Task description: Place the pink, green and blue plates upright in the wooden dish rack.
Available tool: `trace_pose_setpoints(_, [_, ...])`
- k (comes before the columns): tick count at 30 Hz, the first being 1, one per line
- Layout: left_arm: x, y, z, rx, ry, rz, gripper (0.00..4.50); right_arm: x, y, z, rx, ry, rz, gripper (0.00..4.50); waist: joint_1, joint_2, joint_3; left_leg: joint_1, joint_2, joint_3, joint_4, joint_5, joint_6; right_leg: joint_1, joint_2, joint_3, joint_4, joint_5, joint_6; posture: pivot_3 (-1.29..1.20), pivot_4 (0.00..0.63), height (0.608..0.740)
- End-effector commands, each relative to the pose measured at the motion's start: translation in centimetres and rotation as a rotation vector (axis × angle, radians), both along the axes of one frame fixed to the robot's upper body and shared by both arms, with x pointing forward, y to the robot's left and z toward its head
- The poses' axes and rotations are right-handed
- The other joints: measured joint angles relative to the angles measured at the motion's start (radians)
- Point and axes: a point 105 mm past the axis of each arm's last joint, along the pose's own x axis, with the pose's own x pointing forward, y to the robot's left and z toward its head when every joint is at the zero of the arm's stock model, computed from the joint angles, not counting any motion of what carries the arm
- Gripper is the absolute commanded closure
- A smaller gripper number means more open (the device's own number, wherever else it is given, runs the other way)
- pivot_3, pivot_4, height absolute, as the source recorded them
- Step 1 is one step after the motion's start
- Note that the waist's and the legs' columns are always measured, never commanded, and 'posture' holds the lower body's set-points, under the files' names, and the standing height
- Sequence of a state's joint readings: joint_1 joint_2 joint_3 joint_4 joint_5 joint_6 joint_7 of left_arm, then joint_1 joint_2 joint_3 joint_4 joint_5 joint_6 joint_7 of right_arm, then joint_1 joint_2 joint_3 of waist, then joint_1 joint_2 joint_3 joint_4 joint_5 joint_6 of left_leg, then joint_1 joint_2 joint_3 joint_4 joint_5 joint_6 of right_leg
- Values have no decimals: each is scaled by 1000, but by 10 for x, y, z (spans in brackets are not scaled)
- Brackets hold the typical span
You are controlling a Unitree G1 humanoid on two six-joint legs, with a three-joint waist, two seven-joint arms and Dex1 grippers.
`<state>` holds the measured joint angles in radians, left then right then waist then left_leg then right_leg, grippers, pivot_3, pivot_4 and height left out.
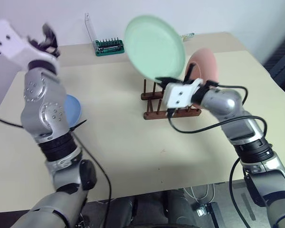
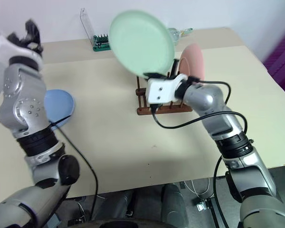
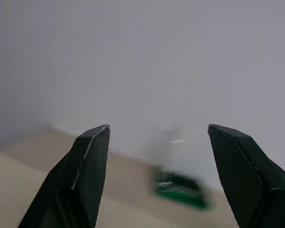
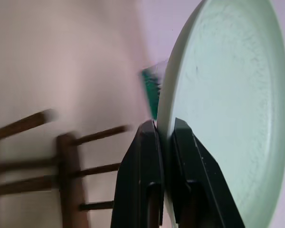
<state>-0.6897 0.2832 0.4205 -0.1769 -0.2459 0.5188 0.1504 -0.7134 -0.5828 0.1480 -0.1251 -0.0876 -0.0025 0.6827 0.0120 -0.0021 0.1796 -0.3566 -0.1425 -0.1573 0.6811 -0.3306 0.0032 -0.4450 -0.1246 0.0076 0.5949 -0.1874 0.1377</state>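
The green plate [image 1: 154, 45] hangs tilted in the air above the wooden dish rack [image 1: 154, 97], and my right gripper [image 4: 164, 137] is shut on its lower rim. The pink plate [image 1: 203, 66] stands upright in the rack at its right end, partly behind my right arm. Flat on the table at the left lies the blue plate [image 1: 73, 109], half hidden by my left arm. My left gripper [image 3: 156, 142] is raised high at the far left, open and empty, well away from every plate.
A green tool holder [image 1: 109, 46] with a clear upright lid stands at the table's back edge. A small clear object [image 1: 187, 36] lies behind the green plate. A black cable loops from my right wrist over the table in front of the rack.
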Motion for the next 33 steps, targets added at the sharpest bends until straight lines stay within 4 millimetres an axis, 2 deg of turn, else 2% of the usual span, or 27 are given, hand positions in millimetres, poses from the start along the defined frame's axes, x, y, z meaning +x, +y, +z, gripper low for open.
trace_pose_setpoints(1, [4, -41, -21, 258, 59, -193, 1121, -31, -6, 50, 410, 176, 183, 4500, 3, 0, 0, -1, 0, -1, 0, 0, 0, 0, 0, 0, 0, 0, 0, 0, 150, 738])
trace_pose_setpoints(4, [-5, -90, -66, 441, 156, -472, 1121, -58, -11, 68, 718, 455, 391, 4500, 5, 0, 0, -2, -1, -5, 2, 0, 1, 2, 0, 0, 0, 1, -2, 0, 150, 738])
trace_pose_setpoints(6, [-19, -114, -93, 418, 211, -676, 1121, -62, -16, 72, 854, 573, 434, 4500, 1, 0, 0, -2, -1, -5, 1, -1, 2, 2, 0, 1, 0, 1, -2, 0, 150, 738])
trace_pose_setpoints(9, [-45, -142, -119, 403, 281, -937, 1121, -59, -21, 63, 928, 700, 384, 4500, -3, 1, 0, -1, 0, -3, 0, -1, 2, -1, 1, 3, 0, 1, -2, 0, 150, 738])
trace_pose_setpoints(12, [-70, -162, -133, 439, 320, -1119, 1121, -58, -25, 45, 911, 788, 313, 4500, -1, 2, 0, 0, 2, -1, -1, -1, 1, -1, 2, 5, 0, 1, -2, 0, 150, 738])
trace_pose_setpoints(17, [-77, -167, -137, 409, 355, -1183, 1121, -55, -32, 33, 915, 848, 267, 4500, 1, 3, 0, 0, 2, 2, 0, -1, 1, -1, 2, 7, 1, 1, -2, 0, 150, 738])
trace_pose_setpoints(27, [-81, -166, -136, 415, 370, -1178, 1121, -32, -47, 14, 932, 919, 167, 4500, 1, 3, 0, 0, 2, 4, 0, -1, 2, -1, 2, 7, 0, 1, -2, 0, 150, 738])
trace_pose_setpoints(30, [-83, -167, -136, 418, 373, -1179, 1121, -19, -55, 10, 991, 943, 136, 4500, 1, 3, 0, 1, 2, 4, 0, -1, 2, -1, 2, 7, 0, 1, -2, 0, 150, 738])
trace_pose_setpoints(33, [-84, -168, -137, 418, 376, -1179, 1121, -16, -56, 1, 978, 990, 132, 4500, 1, 3, 0, 1, 2, 4, 0, -1, 2, -1, 2, 8, 0, 1, -2, 0, 150, 738])
